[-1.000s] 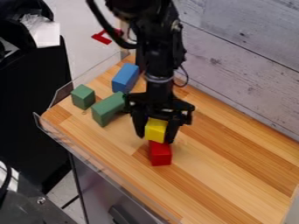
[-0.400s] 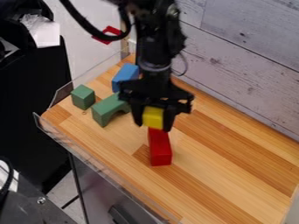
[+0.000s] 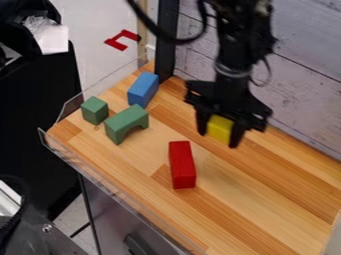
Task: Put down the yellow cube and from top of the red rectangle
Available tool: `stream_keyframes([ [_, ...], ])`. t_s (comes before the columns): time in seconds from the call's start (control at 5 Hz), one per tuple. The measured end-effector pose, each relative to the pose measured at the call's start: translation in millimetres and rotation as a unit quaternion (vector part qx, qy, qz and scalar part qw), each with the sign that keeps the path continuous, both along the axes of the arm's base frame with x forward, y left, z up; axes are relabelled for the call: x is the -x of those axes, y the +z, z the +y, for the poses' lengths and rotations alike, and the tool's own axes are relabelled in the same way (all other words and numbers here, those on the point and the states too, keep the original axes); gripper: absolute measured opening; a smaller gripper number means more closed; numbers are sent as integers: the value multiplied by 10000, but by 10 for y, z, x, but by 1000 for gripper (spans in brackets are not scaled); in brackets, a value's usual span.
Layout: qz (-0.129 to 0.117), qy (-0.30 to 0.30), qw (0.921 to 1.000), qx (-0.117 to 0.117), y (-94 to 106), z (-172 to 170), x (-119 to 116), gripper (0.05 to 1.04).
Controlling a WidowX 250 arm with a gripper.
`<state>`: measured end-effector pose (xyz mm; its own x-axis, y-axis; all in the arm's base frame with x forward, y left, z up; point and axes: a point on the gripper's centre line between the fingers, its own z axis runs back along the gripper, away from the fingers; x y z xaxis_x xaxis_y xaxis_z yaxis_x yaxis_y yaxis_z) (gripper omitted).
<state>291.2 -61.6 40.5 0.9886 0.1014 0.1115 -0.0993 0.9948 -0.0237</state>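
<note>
Here — gripper (image 3: 222,130) grips yellow cube (image 3: 220,129) — red rectangle (image 3: 182,165) apart.

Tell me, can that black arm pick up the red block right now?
Probably not: its tool is holding the yellow cube. Otherwise the way looks free, with nothing on top of the red block.

grey plank wall (image 3: 309,79) | pale floor (image 3: 100,20) | striped wooden tabletop (image 3: 266,199)

Fixed camera sat above wooden worktop (image 3: 266,199), looked down at steep slant, faced grey plank wall (image 3: 306,74) behind. Range fairly close: worktop spanned much of view, clear guard (image 3: 57,151) ran along left side.
</note>
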Motion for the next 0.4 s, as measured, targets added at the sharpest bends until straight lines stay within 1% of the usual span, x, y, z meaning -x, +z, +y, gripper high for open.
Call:
stream_keyframes([
  [0.2, -25, -256, 9995, 167, -43, -159, -3, 607],
  [0.4, 55, -352, 9989, 297, -134, -238, 8, 607],
])
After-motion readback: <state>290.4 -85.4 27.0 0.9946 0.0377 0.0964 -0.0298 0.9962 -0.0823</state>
